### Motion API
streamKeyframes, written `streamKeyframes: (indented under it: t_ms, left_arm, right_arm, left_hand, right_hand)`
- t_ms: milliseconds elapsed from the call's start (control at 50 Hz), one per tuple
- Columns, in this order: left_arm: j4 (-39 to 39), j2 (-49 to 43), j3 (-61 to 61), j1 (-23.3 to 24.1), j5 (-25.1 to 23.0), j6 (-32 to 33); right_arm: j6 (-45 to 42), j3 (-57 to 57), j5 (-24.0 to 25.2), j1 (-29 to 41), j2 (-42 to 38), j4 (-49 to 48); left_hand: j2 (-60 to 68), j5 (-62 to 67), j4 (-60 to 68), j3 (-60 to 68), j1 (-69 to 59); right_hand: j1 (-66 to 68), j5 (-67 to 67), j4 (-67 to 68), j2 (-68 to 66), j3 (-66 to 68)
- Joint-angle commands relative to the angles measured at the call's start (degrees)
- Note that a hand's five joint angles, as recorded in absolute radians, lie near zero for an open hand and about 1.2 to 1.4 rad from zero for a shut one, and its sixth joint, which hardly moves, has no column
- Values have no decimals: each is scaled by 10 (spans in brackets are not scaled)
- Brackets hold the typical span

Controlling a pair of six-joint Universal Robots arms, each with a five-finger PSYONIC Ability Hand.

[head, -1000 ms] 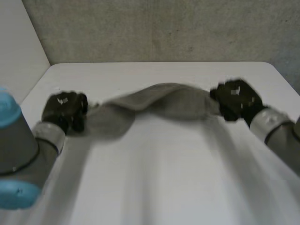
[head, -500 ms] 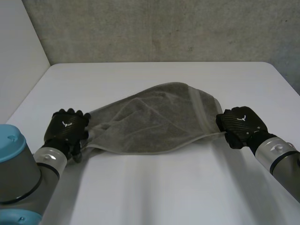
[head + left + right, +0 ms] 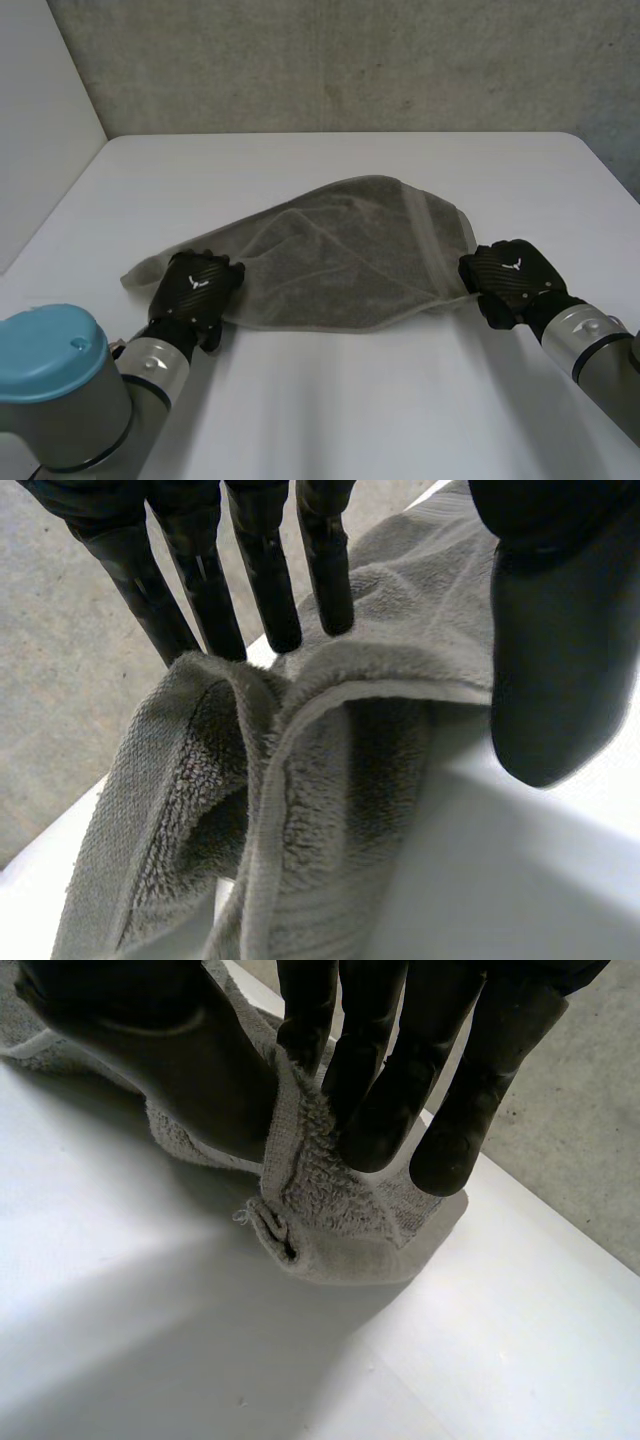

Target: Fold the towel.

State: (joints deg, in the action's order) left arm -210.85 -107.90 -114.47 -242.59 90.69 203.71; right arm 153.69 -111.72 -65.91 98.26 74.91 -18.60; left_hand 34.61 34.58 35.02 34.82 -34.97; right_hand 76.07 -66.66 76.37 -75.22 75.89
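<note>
A grey towel lies rumpled and loosely doubled on the white table. My left hand rests on its near left part, with a loose corner sticking out beside it. In the left wrist view the fingers are straight and the thumb stands apart, and the towel's folded edge lies free under the palm. My right hand is at the towel's right corner. There the thumb and the fingers pinch the towel's corner just above the table.
A grey wall rises behind the table's far edge. The left arm's blue cap is at the near left. Bare tabletop stretches in front of the towel and beyond it.
The towel, held stretched in the air a second ago, has come down onto the table. My left hand has let go of its corner and moved in over the towel. The right hand keeps its pinch.
</note>
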Motion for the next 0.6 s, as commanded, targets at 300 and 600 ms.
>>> streamKeyframes:
  t_ms: [300, 600]
  left_arm:
    - [-23, -70, 59, -36, 17, 1]
    - [4, 212, 107, -35, 12, -31]
  right_arm:
    - [-2, 1, 0, -3, -7, 1]
    - [93, 173, -11, -5, 194, 151]
  left_hand:
    - [375, 275, 371, 373, -372]
    - [454, 354, 450, 452, -450]
  right_hand:
    - [39, -33, 36, -48, 41]
    - [39, -33, 36, -48, 41]
